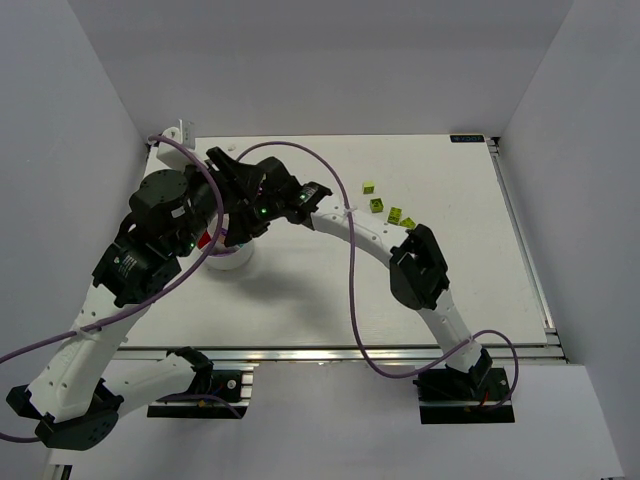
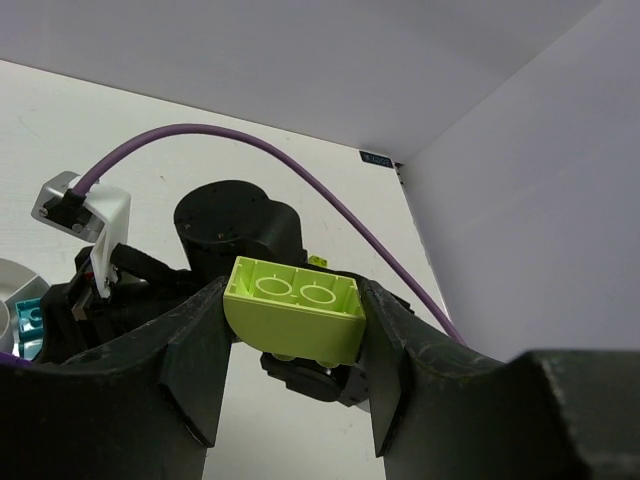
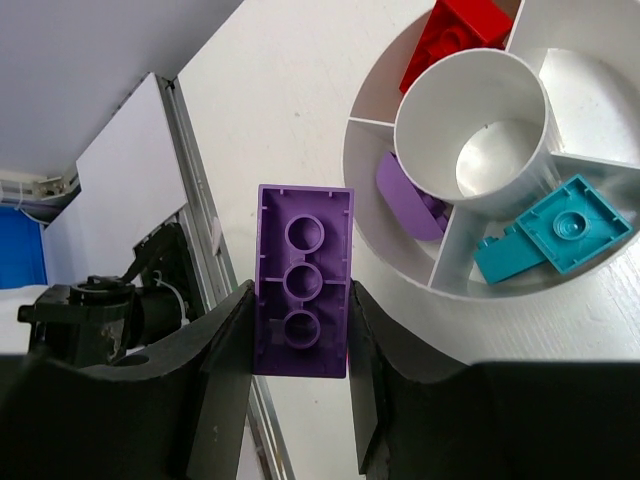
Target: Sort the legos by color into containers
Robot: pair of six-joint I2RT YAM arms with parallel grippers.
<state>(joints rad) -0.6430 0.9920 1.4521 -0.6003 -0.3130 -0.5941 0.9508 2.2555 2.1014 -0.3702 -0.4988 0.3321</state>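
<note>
- Left gripper (image 2: pixel 293 345) is clamped on a lime brick (image 2: pixel 295 305), one finger on each end, hollow underside facing its wrist camera.
- Right gripper (image 3: pixel 300 335) has its fingers pinched on a purple brick (image 3: pixel 303 280), three round sockets showing. In its wrist view the brick sits just outside the rim of the white divided dish (image 3: pixel 440 110).
- In the dish, a red brick (image 3: pixel 455 35) lies in one wedge, a purple piece (image 3: pixel 410 195) in the next, and a teal brick (image 3: pixel 550 235) in another. The round centre cup holds nothing I can see.
- From above, both arms crowd over the left of the table (image 1: pixel 480 260), hiding most of the dish.
- Four loose lime bricks (image 1: pixel 394 214) lie in a slanted row well to the right, apart from the dish.
</note>
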